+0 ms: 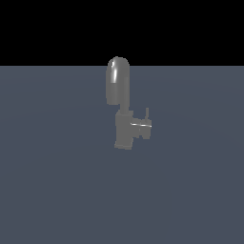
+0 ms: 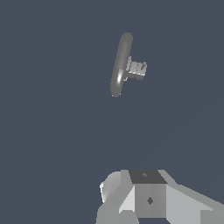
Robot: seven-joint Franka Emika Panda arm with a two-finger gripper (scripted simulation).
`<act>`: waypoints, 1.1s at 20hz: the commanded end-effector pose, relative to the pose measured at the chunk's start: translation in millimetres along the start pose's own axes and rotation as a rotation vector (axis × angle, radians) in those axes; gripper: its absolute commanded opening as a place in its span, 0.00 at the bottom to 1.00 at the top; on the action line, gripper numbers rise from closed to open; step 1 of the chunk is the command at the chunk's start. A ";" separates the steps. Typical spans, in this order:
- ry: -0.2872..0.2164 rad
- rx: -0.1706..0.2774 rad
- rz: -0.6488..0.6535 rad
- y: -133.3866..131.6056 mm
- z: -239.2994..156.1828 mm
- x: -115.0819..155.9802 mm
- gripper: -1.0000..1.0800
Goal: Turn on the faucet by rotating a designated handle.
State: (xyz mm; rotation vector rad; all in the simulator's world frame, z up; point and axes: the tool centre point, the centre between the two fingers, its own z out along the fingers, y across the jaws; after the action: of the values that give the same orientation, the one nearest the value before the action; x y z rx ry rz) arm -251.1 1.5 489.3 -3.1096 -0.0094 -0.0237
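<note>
The grey metallic faucet (image 1: pixel 124 129) stands on the flat grey floor, its tall rounded spout (image 1: pixel 117 81) rising above a blocky body. The handle (image 1: pixel 143 126) is a short stub on the body's side toward the exterior view's right, with a thin lever pointing up. No arm shows in the exterior view. In the wrist view the faucet (image 2: pixel 120 65) is seen from above and far off, with the handle (image 2: pixel 136 69) jutting from its side. Only part of my gripper (image 2: pixel 148 197) shows at the picture's edge, well apart from the faucet. Its fingers are not clearly visible.
A plain dark grey floor (image 1: pixel 57 190) surrounds the faucet, and black background lies above it in the exterior view.
</note>
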 end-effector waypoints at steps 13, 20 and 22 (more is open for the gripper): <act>-0.044 0.053 0.058 2.2 3.7 20.1 0.00; -0.112 0.135 0.148 7.5 11.4 50.9 0.00; -0.138 0.166 0.181 10.0 14.9 62.1 0.00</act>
State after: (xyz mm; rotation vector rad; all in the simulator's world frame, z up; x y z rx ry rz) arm -197.0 -5.9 477.7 -2.9529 0.2185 0.1583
